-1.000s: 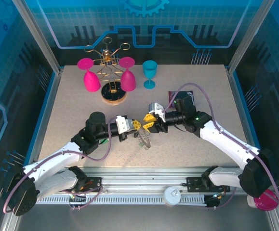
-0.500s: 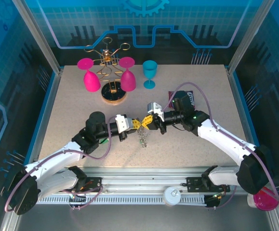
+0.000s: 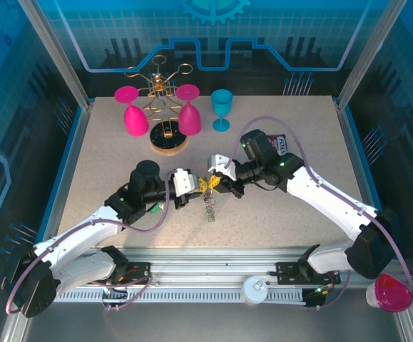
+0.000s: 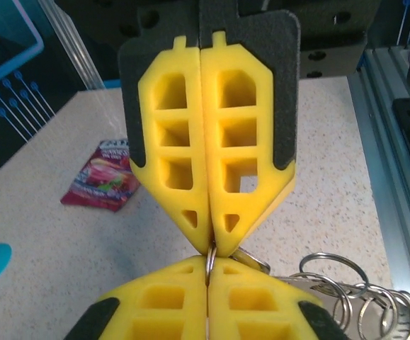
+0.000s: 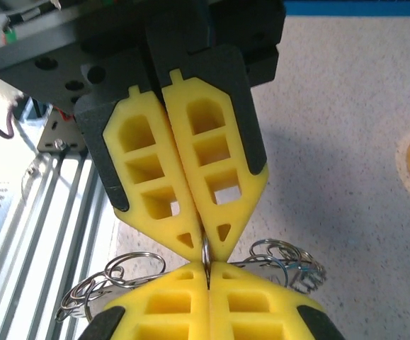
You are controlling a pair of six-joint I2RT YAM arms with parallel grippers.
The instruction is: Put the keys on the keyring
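Here, left fingers [image 4: 169,304] and right fingers [image 4: 240,163], tip to tip, each clamp the keyring [image 3: 208,201].

We find the middle of the speckled beige table [image 3: 106,171] blocked. The left gripper [image 3: 203,185] and right gripper [image 3: 215,183] meet tip to tip, both pinching the silver wire keyring [image 3: 210,206] that dangles beneath, and their arms slant in from the near corners. At the far edge stand a gold wire rack on a round wooden base [image 3: 167,142], two magenta goblets [image 3: 132,120] and a teal goblet [image 3: 222,110]. We see bare room along the left side, in the far right corner and in the near middle.
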